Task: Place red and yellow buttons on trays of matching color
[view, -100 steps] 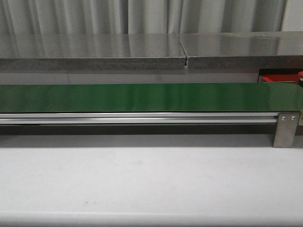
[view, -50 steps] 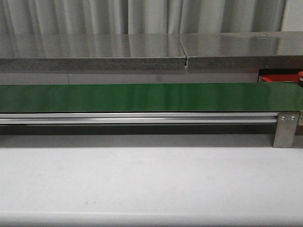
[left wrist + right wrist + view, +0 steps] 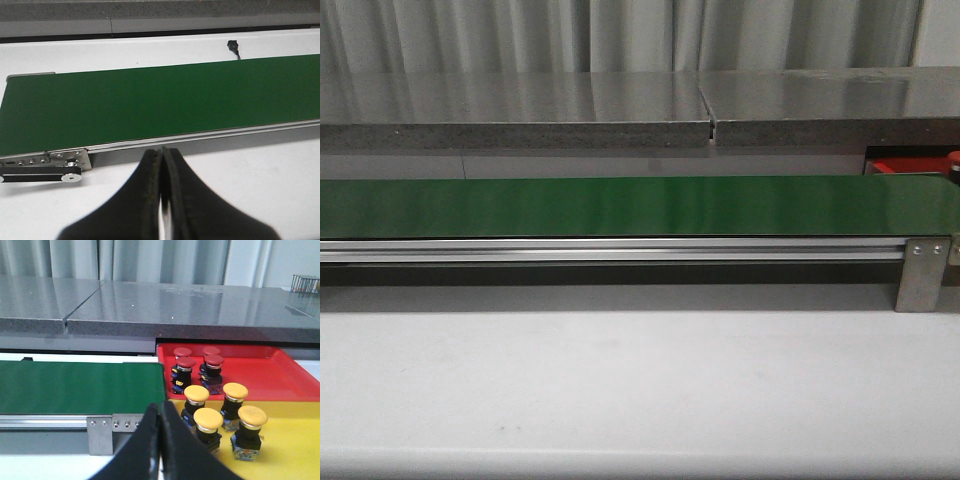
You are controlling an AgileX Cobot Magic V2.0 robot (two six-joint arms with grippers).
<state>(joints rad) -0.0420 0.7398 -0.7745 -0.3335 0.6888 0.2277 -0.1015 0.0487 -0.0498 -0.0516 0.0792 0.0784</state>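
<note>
In the right wrist view, several red buttons (image 3: 186,363) stand on the red tray (image 3: 265,375), and several yellow buttons (image 3: 208,418) stand on the yellow tray (image 3: 295,450) beside it. My right gripper (image 3: 160,407) is shut and empty, hovering near the belt's end, just beside the yellow tray. My left gripper (image 3: 162,151) is shut with nothing in it, over the white table close to the other end of the green conveyor belt (image 3: 150,100). No button lies on the belt (image 3: 640,205). A sliver of the red tray (image 3: 905,166) shows in the front view; neither gripper does.
A metal bracket (image 3: 922,272) holds the belt's rail at the right end. A grey stone ledge (image 3: 520,110) runs behind the belt. White table (image 3: 640,390) lies in front. A small black plug (image 3: 233,46) rests on the table behind the belt.
</note>
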